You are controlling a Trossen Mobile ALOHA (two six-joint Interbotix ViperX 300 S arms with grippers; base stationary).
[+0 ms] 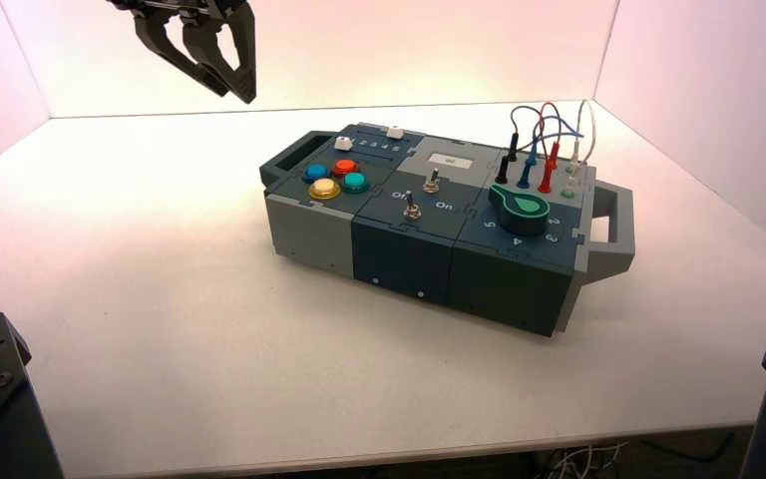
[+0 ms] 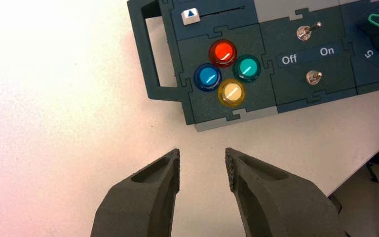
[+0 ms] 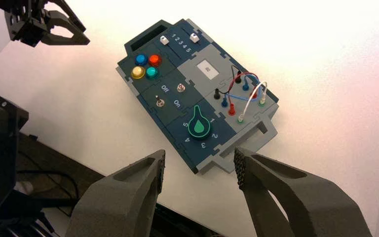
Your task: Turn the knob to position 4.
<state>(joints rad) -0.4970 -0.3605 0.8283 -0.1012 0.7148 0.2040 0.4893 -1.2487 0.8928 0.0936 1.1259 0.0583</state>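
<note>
Knob (image 3: 199, 126) green; box (image 1: 409, 254) dark blue, grey; numerals white.

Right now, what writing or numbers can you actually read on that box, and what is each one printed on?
"Off" and "On": dark strip between the two toggle switches.
"1 2 3 4 5": slider panel.
"1" to "5": arc around the green knob.
Blue triangle: white slider cap.
Grey panel's white label: unreadable.

Glossy push buttons (image 2: 227, 72), matt plastic-looking box (image 1: 409, 254)

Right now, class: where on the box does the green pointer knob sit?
In the high view, the knob sits on the box's right section, just in front of the plugged wires and right of the two toggle switches.
</note>
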